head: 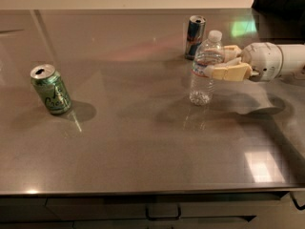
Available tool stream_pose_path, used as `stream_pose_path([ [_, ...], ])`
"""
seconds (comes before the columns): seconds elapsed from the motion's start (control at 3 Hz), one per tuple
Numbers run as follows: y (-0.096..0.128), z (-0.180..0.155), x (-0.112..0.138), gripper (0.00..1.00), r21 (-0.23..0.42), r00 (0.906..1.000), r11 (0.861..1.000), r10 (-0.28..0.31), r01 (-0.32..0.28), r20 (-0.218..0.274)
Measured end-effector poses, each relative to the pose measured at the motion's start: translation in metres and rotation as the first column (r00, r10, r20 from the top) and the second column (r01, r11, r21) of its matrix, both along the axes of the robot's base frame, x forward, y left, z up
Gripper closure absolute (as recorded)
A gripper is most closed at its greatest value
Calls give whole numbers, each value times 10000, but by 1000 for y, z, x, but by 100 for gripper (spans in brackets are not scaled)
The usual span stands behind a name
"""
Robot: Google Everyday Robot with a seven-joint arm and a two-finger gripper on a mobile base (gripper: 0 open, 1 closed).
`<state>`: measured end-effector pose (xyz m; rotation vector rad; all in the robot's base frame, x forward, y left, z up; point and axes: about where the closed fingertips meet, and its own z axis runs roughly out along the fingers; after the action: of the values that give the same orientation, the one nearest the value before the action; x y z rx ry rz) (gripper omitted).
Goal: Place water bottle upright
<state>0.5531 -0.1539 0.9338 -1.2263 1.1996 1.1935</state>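
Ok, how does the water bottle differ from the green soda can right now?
The water bottle is clear plastic with a white cap on; the green soda can is opaque metal with its top open. The bottle is taller. The gripper is at the bottle's label band, from the right; the can stands alone at the table's left. Both stand upright on the table.
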Motion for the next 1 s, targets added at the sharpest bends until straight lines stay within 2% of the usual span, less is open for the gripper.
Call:
stream_pose_path([
  [0.67, 1, -2, -1, 10, -28, 10000, 10000, -36, 36, 46],
  [1.0, 4, -1, 0, 0, -22, 10000, 10000, -27, 27, 52],
])
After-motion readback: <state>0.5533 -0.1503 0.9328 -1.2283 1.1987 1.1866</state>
